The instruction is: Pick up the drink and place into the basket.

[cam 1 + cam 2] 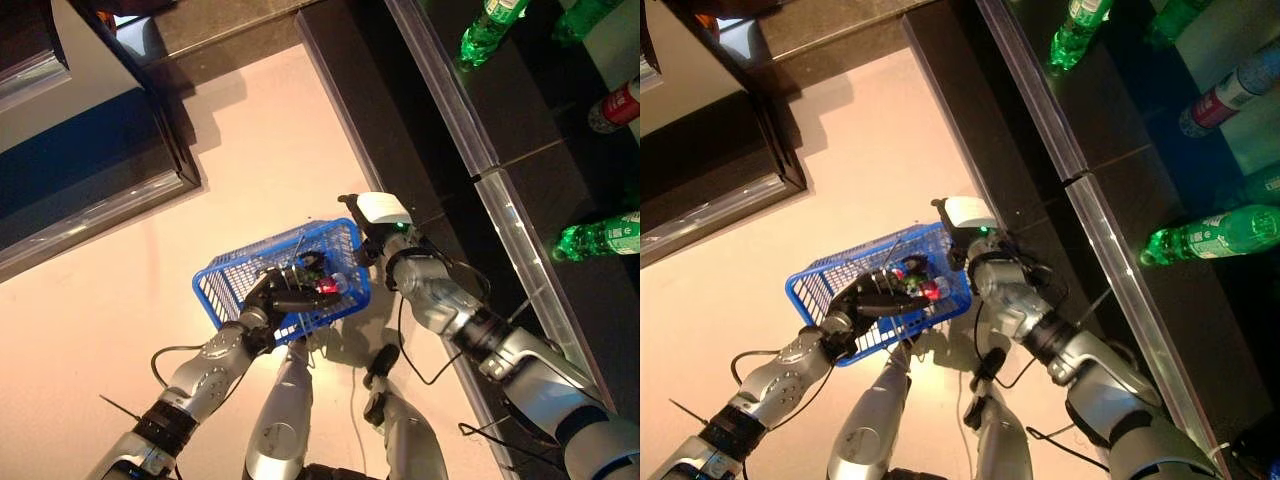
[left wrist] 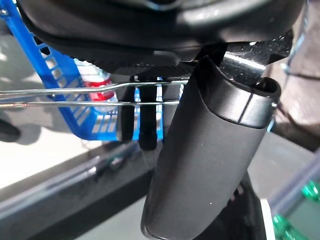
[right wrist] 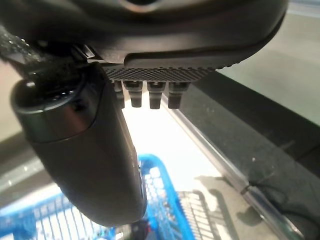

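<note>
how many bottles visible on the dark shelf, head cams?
4 in the left eye view: two green bottles at the top edge, a red-labelled bottle at the right edge, and a green bottle standing nearer the robot. More may sit out of frame.

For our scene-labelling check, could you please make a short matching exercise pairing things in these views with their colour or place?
Things:
1. basket
2. drink
3. left hand
4. shelf bottles

Descriptions:
A. green, standing on the dark shelf
B. blue mesh, above the floor
C. red label, inside the basket
D. fingers curled round the basket's wire handle

Pairs: 1-B, 2-C, 3-D, 4-A
</note>
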Robot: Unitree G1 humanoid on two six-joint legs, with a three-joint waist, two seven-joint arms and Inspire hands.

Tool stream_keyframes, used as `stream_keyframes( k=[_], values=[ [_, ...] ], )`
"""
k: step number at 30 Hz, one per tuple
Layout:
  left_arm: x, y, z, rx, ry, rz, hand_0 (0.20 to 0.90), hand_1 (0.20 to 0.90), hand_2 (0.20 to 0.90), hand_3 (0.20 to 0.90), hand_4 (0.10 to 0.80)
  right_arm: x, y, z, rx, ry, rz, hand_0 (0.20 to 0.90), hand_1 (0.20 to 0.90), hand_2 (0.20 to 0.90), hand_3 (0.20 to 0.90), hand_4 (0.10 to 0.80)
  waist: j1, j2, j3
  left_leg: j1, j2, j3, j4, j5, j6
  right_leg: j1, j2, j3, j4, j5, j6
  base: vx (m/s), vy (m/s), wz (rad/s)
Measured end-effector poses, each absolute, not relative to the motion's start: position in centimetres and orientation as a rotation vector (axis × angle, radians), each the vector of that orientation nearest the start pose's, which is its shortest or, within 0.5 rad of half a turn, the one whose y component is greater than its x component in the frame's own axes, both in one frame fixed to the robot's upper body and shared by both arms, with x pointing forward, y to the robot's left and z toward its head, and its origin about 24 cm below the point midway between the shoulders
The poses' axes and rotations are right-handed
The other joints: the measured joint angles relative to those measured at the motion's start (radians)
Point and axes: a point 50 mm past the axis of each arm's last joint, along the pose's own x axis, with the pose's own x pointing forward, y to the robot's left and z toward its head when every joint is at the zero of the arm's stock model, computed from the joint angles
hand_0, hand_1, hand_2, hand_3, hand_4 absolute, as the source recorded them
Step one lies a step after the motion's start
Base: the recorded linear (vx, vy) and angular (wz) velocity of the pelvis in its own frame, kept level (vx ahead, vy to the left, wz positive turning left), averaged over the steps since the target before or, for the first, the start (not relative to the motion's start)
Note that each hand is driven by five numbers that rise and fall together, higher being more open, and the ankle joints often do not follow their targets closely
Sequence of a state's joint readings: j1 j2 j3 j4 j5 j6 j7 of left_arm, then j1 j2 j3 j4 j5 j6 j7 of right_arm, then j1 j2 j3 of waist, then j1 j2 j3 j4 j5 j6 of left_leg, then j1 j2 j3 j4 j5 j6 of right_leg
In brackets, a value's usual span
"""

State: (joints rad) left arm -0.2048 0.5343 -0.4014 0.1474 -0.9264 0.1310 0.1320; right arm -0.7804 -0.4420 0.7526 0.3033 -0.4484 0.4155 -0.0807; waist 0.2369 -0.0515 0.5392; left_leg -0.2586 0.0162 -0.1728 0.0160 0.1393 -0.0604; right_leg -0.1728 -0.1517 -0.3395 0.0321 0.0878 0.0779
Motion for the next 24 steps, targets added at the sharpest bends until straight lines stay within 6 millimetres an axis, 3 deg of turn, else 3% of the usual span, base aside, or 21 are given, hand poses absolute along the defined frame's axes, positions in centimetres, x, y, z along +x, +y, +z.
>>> stream_keyframes(
  k=[7, 12, 19, 24],
  values=[
    [26.3, 19.3, 1.8, -0.335, 0.36, -0.017, 0.3, 0.3, 0.3, 0.2, 0.1, 33.5, -12.2, 10.7, -1.046, -0.1, 0.139, 0.9, 0.9, 0.9, 0.9, 0.8, -0.014, -0.04, -0.002, 0.044, 0.016, 0.017, -0.024, -0.004, -0.006, 0.036, 0.016, 0.028, -0.026, 0.003, -0.003, 0.022, -0.029, -0.08],
    [25.3, 20.3, 0.9, -0.303, 0.369, 0.065, 0.3, 0.3, 0.3, 0.2, 0.1, 31.1, -14.7, 7.7, -0.859, -0.039, 0.077, 0.9, 0.9, 0.9, 0.9, 0.8, -0.028, -0.05, -0.004, 0.11, 0.027, 0.039, -0.053, -0.008, -0.009, 0.089, 0.027, 0.047, -0.055, 0.005, -0.005, 0.047, 0.017, -0.13],
    [23.4, 21.6, -1.1, -0.321, 0.395, 0.17, 0.3, 0.3, 0.3, 0.2, 0.1, 27.4, -15.3, 2.4, -0.64, 0.142, 0.139, 0.9, 0.9, 0.9, 0.9, 0.8, -0.068, -0.051, -0.015, 0.207, 0.039, 0.079, -0.074, -0.031, -0.01, 0.173, 0.032, 0.079, -0.091, 0.006, -0.005, 0.054, 0.04, -0.16],
    [21.0, 22.6, -6.1, -0.406, 0.522, 0.32, 0.3, 0.3, 0.3, 0.2, 0.1, 24.0, -14.6, -4.0, -0.419, 0.431, 0.221, 0.9, 0.9, 0.9, 0.9, 0.8, -0.108, -0.049, -0.102, 0.249, 0.043, 0.107, -0.09, -0.045, -0.009, 0.202, 0.035, 0.1, -0.113, 0.005, -0.003, 0.05, 0.042, -0.16]
  ],
)
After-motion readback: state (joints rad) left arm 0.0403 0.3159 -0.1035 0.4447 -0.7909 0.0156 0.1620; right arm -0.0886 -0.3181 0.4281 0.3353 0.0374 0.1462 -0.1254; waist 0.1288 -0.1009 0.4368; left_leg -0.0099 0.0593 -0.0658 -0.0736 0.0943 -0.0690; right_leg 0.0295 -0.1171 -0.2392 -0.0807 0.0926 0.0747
